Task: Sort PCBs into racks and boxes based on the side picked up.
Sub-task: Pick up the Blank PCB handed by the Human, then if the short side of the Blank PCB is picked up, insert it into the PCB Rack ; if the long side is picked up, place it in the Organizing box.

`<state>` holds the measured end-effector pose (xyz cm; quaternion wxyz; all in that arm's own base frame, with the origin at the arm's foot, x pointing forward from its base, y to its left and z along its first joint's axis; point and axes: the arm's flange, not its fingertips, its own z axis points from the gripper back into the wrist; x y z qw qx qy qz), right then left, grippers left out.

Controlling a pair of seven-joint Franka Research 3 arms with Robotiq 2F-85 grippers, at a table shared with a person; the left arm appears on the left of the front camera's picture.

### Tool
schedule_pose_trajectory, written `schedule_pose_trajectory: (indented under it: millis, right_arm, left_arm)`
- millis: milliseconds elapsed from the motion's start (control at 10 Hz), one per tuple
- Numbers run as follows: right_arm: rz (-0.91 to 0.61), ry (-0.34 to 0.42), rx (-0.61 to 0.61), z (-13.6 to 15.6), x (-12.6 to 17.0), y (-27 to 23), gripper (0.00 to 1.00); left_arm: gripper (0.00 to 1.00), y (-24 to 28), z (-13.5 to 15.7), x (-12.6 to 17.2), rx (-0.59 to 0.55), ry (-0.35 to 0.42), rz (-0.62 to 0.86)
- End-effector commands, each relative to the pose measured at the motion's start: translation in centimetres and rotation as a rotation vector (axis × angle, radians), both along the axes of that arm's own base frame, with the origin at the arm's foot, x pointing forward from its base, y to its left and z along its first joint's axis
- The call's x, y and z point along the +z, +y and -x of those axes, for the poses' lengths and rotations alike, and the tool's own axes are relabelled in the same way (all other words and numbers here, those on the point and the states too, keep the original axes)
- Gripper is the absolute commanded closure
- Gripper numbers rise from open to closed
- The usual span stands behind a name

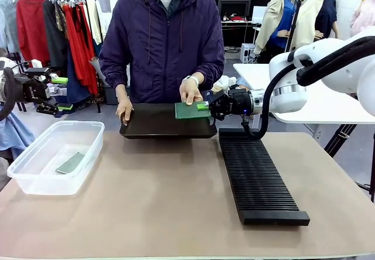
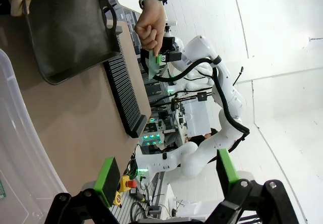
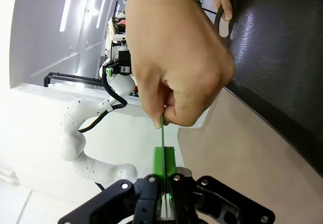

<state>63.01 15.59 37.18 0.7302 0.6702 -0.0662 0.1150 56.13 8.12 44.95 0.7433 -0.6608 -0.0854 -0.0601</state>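
Your right claw (image 1: 206,105) was shut tight on one edge of a PCB (image 1: 188,110), which the person's hand (image 1: 190,90) also pinched over the black tray (image 1: 158,122). Your left claw (image 2: 167,172) stood wide open, holding nothing, near the clear box (image 1: 35,172), where a second PCB (image 1: 71,163) lay flat. The rack (image 1: 258,178) sat on the worktop (image 1: 146,213).

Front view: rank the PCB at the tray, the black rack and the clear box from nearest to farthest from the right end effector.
1. PCB: clamped in the right end effector, above the tray's right end.
2. Black rack: its far end lies just below, on the table's right side.
3. Clear box: at the table's left side.
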Motion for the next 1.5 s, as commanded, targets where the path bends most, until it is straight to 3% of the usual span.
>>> schedule_pose_trajectory:
  millis: [0, 1400]
  right_arm:
    - [-0.003, 0.000, 0.001, 0.01, 0.05, -0.02, 1.00]
    - [-0.003, 0.000, 0.001, 0.01, 0.05, -0.02, 1.00]
  left_arm:
    - [0.00, 0.09, 0.12, 0.20, -0.001, -0.008, 0.002]
    - [0.00, 0.09, 0.12, 0.20, -0.001, -0.008, 0.002]
